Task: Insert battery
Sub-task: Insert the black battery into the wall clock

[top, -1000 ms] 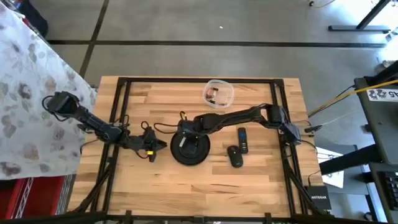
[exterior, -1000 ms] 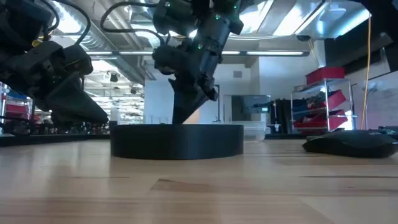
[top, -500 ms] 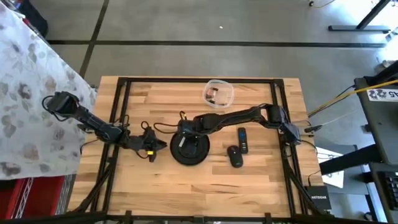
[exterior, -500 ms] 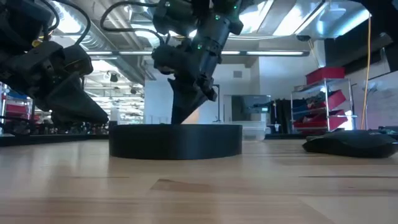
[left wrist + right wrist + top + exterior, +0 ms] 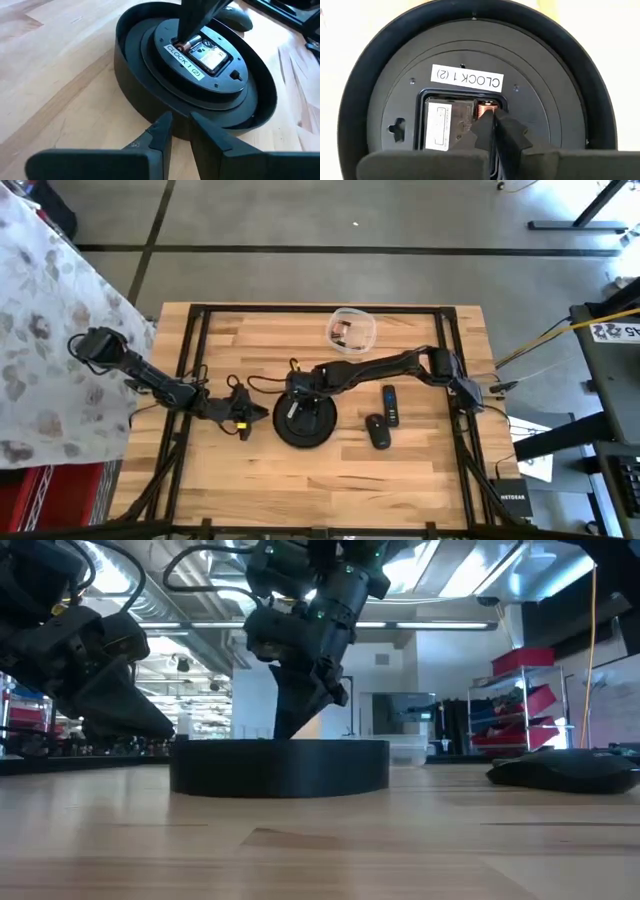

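The clock (image 5: 305, 418) lies face down near the table's (image 5: 400, 480) middle. Left of it sits the left gripper (image 5: 252, 414); to its right lie a computer mouse and a remote, side by side. Behind it, near the far edge, stands a small bowl (image 5: 351, 330). The right gripper (image 5: 494, 125) hangs over the clock's back.

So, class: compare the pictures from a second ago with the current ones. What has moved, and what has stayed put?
The clock has slid slightly toward the left gripper in the low view, pushed by the right gripper, whose shut fingertips stay pressed at the battery compartment. The left gripper stays beside the clock's rim. The mouse, the remote and the clear tub have not moved.
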`<state>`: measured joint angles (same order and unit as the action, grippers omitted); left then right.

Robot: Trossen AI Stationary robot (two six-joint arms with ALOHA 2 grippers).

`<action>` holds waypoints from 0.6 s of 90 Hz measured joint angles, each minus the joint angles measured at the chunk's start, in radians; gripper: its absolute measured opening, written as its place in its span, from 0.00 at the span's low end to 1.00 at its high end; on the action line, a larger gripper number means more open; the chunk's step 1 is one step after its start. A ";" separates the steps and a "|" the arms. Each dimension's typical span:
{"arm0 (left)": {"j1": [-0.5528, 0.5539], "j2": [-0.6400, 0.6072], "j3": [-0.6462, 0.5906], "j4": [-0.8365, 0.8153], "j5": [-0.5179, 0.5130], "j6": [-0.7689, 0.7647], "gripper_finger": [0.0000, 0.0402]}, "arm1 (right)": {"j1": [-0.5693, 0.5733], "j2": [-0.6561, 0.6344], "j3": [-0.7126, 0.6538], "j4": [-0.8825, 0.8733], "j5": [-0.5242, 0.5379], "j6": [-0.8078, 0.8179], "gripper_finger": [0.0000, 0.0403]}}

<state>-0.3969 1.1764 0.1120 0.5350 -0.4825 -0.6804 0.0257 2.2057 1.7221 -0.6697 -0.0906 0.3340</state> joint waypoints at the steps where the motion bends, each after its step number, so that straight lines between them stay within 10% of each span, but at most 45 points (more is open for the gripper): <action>1: 0.000 0.000 0.000 0.000 0.000 0.000 0.12 | 0.000 0.002 0.001 0.000 -0.002 0.000 0.00; 54: 0.000 0.000 0.000 0.077 -0.003 0.030 0.12 | 0.013 0.063 0.029 -0.006 -0.043 0.001 0.00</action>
<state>-0.3965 1.1767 0.1116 0.6121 -0.4854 -0.6499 0.0387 2.2685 1.7507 -0.6760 -0.1333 0.3353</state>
